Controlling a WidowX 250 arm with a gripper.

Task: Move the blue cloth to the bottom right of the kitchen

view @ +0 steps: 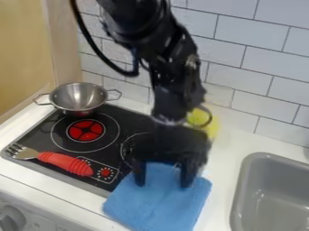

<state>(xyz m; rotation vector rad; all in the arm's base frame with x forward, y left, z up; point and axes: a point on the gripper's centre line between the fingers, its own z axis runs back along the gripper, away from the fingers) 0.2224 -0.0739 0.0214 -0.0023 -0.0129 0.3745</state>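
Blue cloth (161, 205) lies between stove (43, 143) and sink (242, 182) beneath your widely spread gripper (163, 177), and if you close it too high, a shallow pinch could let the fabric slip.

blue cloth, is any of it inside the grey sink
No, the blue cloth lies to the left of the grey sink, with a strip of white counter showing between them.

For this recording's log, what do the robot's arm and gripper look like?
The arm is black and jointed, with glossy patches on its bulky segments and a thin black cable looping out beside it. The gripper is black too, with two blunt fingers.
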